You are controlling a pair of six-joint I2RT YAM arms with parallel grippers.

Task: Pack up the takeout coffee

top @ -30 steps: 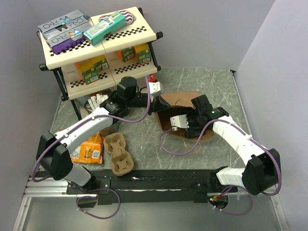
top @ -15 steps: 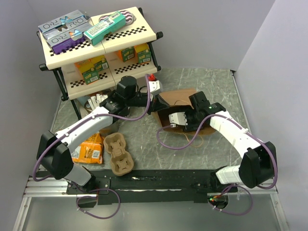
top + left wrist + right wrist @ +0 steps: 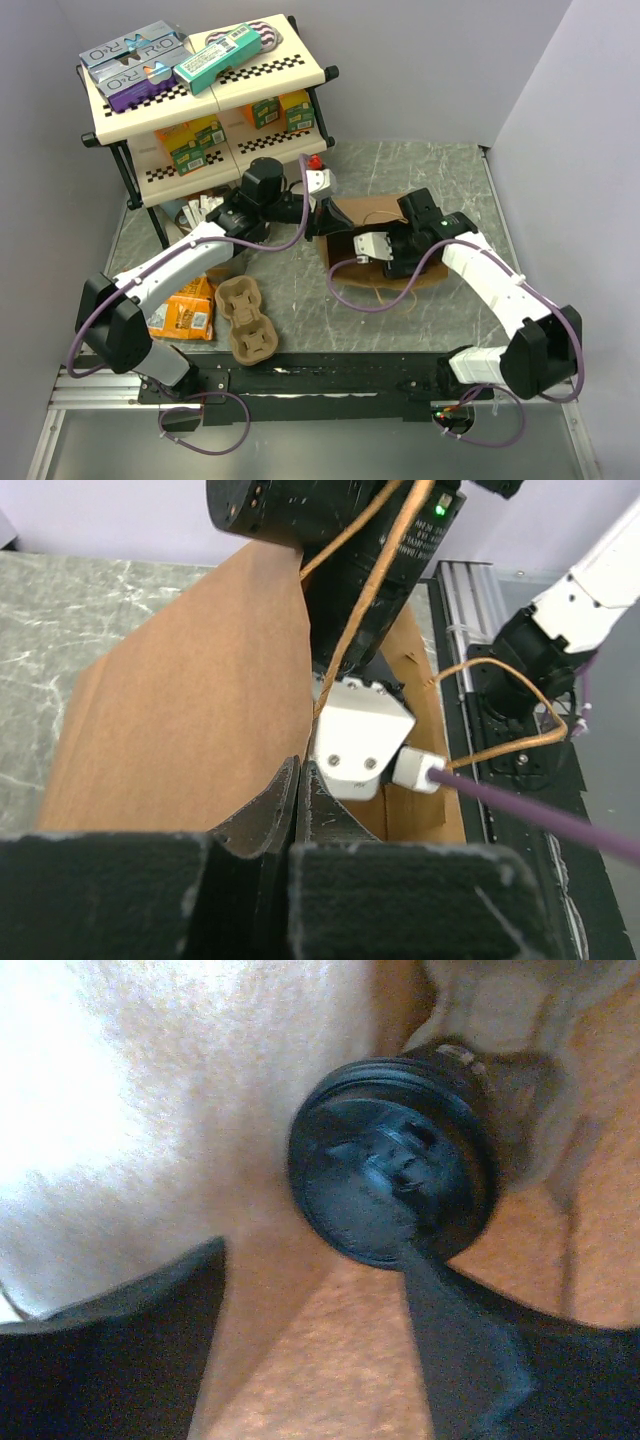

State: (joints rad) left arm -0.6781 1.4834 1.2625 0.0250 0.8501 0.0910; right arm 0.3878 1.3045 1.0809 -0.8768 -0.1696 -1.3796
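Takeout coffee (image 3: 390,1165) inside paper bag (image 3: 190,700), black lid just beyond the parted, empty jaws of right gripper (image 3: 310,1250); left gripper (image 3: 297,780) clamped on bag wall

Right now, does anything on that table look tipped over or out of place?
No: the paper bag seems to stand upright, its edge pinched by the left gripper. Inside, the takeout coffee shows its black lid toward the opening, so it looks upright, not tipped over.
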